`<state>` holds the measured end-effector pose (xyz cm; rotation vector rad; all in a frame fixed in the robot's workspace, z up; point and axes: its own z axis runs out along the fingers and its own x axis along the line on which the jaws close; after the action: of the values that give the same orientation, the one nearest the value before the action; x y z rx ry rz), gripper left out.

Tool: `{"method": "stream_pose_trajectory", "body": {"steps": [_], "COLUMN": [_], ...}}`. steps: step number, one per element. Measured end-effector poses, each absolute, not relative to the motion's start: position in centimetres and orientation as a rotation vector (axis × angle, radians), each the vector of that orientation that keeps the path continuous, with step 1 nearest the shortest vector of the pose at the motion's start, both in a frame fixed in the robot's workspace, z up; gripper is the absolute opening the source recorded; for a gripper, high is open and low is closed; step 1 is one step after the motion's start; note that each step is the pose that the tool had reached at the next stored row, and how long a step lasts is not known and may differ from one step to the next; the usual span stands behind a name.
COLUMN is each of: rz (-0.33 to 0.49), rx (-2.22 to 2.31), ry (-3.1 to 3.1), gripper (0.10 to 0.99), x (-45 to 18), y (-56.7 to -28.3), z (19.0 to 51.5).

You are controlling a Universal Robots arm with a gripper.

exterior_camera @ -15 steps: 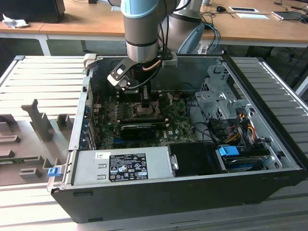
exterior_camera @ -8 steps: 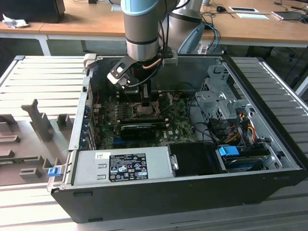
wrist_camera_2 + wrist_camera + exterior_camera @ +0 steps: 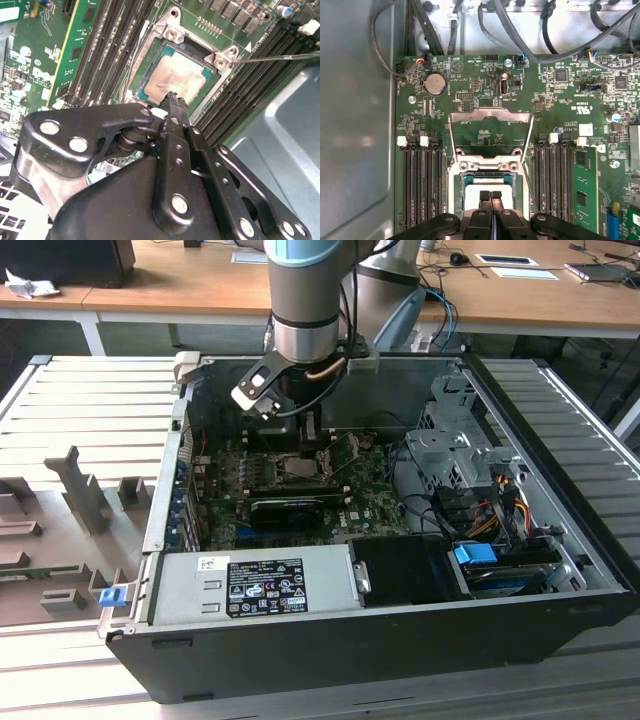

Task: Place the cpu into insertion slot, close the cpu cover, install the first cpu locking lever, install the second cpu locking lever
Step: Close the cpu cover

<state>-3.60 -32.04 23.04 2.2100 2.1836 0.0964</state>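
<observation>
Just beneath claw (image 3: 173,98), cpu (image 3: 181,75)

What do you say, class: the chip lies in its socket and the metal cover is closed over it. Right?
No. The chip lies in its socket, but the metal cover is swung open, off the chip; the first wrist view shows it.

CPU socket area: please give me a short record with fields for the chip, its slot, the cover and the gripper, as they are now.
cpu: lies flat in the insertion slot, metal top upward
cpu cover: open, swung back over the green board, not on the chip
gripper: fingertips together, holding nothing, tip at the chip's top face
contact with chip: cannot tell
</observation>
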Motion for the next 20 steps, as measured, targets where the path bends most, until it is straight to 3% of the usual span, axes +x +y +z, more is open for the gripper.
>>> {"method": "stream_pose_trajectory", "body": {"steps": [20], "rz": [0.084], "rx": [2.217], "ry": [2.188], "gripper": [0.106], "x": [-3.2], "y": [-32.0], "z": [25.2]}}
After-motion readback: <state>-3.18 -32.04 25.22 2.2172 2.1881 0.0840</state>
